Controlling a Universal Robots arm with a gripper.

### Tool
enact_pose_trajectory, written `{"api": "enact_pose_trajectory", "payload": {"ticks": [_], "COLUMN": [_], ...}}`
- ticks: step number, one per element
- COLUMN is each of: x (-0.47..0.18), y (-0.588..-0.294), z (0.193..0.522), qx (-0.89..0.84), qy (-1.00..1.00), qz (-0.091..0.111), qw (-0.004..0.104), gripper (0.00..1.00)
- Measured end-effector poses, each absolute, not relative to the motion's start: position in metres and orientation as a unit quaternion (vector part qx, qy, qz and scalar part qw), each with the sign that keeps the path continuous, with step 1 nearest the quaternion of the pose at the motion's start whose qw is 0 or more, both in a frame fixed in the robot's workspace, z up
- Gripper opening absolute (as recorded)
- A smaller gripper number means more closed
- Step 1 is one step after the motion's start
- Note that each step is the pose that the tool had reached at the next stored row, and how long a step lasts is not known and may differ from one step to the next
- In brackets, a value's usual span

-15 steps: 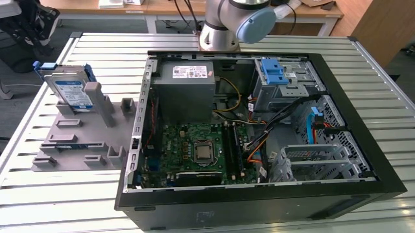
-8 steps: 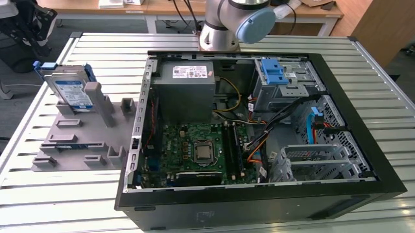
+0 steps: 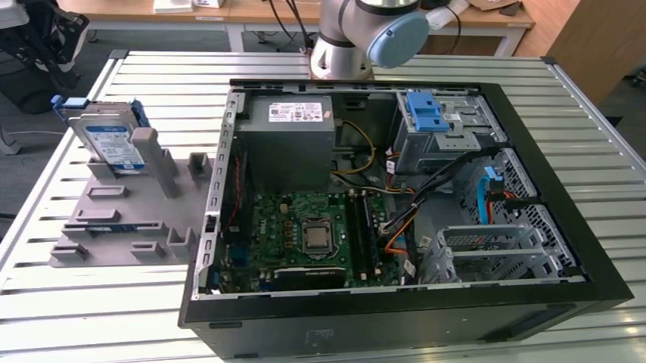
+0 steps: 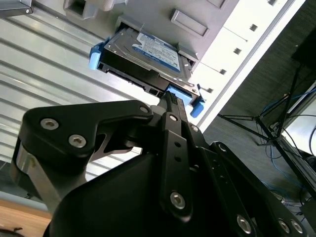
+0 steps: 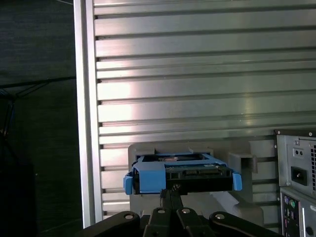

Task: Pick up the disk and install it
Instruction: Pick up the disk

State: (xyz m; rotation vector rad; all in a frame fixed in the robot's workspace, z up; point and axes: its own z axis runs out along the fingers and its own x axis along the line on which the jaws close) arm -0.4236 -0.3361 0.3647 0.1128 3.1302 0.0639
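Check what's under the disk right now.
The disk stands on edge in the grey fixture, which lies on the slatted metal table. Its bottom edge and the slot floor are covered by the fixture's posts.

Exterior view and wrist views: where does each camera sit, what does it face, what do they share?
Exterior view: off the arm, looking down at the open computer case and the disk upright in a grey holder at the exterior view's left; the arm's base shows.
First wrist view: behind the gripper, facing the disk's end over the table.
Second wrist view: beside the gripper, facing the disk's labelled face.
Shared: the disk in all three; the gripper in both wrist views.
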Motion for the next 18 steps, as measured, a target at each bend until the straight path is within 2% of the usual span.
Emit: {"api": "enact_pose_trajectory", "payload": {"ticks": [18], "x": [-0.4236], "y": [-0.3362], "z": [0.3647], "qx": [0.029], "qy": [0.999], "qz": [0.02], "qw": [0.004], "gripper": [0.11]}}
